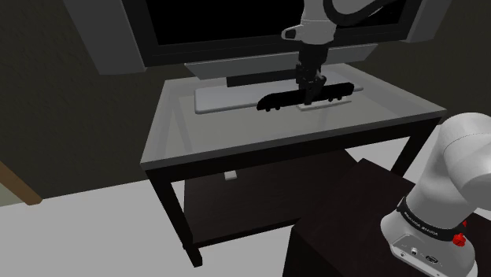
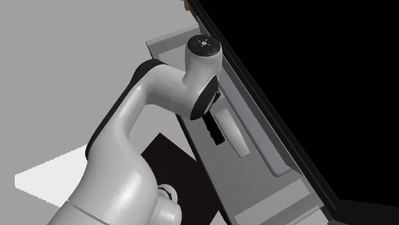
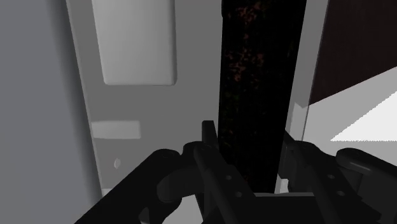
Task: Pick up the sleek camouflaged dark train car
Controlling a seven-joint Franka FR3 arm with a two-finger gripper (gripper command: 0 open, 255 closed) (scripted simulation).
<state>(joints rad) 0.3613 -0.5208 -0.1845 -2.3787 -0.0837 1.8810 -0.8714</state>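
Note:
A long, dark train car (image 1: 275, 101) with faint reddish speckles (image 3: 254, 76) lies crosswise over the glass table top (image 1: 236, 130), just in front of the TV's base. My black gripper (image 1: 309, 90) comes straight down on its middle. In the wrist view the gripper (image 3: 248, 143) is shut on the car, one finger pressed against each long side. Whether the car rests on the glass or hangs just above it cannot be told.
A large TV (image 1: 275, 20) with a black screen stands at the table's back on a pale flat base (image 1: 220, 98). Under the table is a dark lower shelf (image 1: 236, 204). The dark stand (image 1: 346, 228) sits at the shoulder view's lower right.

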